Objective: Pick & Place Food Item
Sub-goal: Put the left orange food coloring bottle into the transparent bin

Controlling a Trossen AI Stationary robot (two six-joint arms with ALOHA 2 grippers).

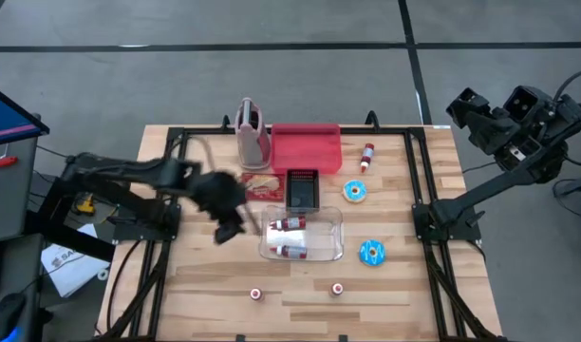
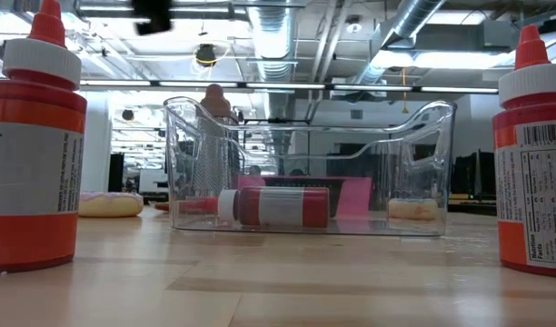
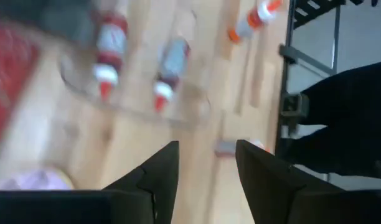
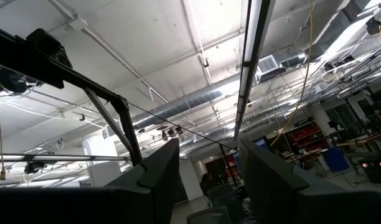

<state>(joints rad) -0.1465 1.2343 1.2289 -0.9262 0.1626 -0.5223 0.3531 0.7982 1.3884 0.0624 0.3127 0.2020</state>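
A clear plastic bin [image 1: 314, 249] stands at the table's middle with two red-and-white sauce bottles [image 1: 289, 224] [image 1: 289, 251] lying in it; the low view shows one of them [image 2: 273, 206] on its side. My left gripper [image 1: 226, 228] is open and empty, held above the table just left of the bin. Its wrist view [image 3: 206, 146] looks down past the fingers at the bin [image 3: 197, 112] and both bottles [image 3: 109, 46]. My right gripper [image 4: 209, 155] is open and empty. It is raised off the table's far right corner [image 1: 480, 109] and points at the ceiling.
A red tray [image 1: 307, 147], a small black container [image 1: 302, 190], a pink-lidded jug [image 1: 253, 133] and a lying bottle [image 1: 367, 157] are at the back. Two blue donuts [image 1: 355, 191] [image 1: 371, 252] lie right of the bin. Two upright bottles [image 1: 256, 294] [image 1: 337, 289] stand near the front.
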